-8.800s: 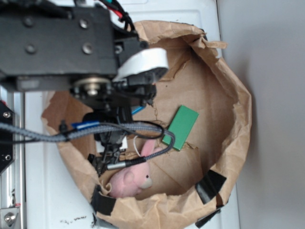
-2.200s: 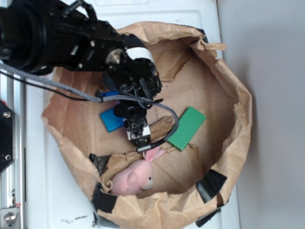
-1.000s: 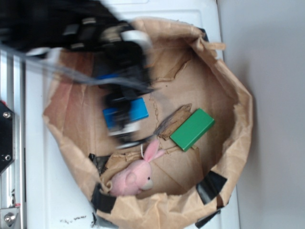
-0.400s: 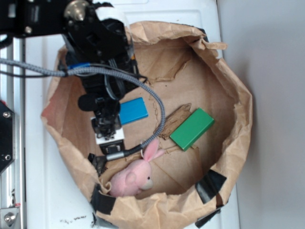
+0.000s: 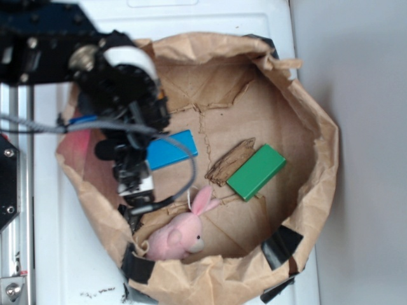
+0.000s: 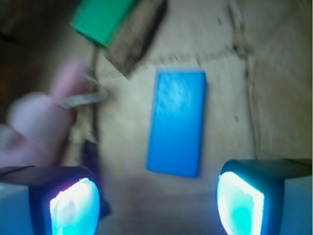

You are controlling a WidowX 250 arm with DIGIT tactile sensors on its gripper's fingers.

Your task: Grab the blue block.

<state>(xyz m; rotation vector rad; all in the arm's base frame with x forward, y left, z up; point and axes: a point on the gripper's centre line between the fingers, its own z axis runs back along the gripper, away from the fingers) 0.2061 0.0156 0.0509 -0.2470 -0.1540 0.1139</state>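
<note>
The blue block point(image 6: 177, 122) lies flat on the brown paper floor of the bag point(image 5: 318, 121), and in your wrist view it sits at 12 o'clock from the end effector point(image 6: 159, 203), between and beyond the two fingers point(image 6: 74, 205), touching neither. Those fingers stand wide apart at the bottom corners of the view, glowing cyan, and you have nothing in them. In the exterior view only the right part of the block shows, poking out at 3 o'clock from under the black arm point(image 5: 114, 76), which hangs over the left side of the bag.

At 3 o'clock from the blue block, a strip of torn cardboard point(image 5: 230, 160) lies on the paper, and the green block point(image 5: 256, 171) rests just beside it at its far side, tilted diagonally. At 6 o'clock from the blue block, the pink plush bunny point(image 5: 177, 232) lies near the bag's lower wall, its ears pointing up toward the blocks. The crumpled bag, patched with black tape point(image 5: 280, 246) at its rim, sits on the white counter point(image 5: 57, 267).
</note>
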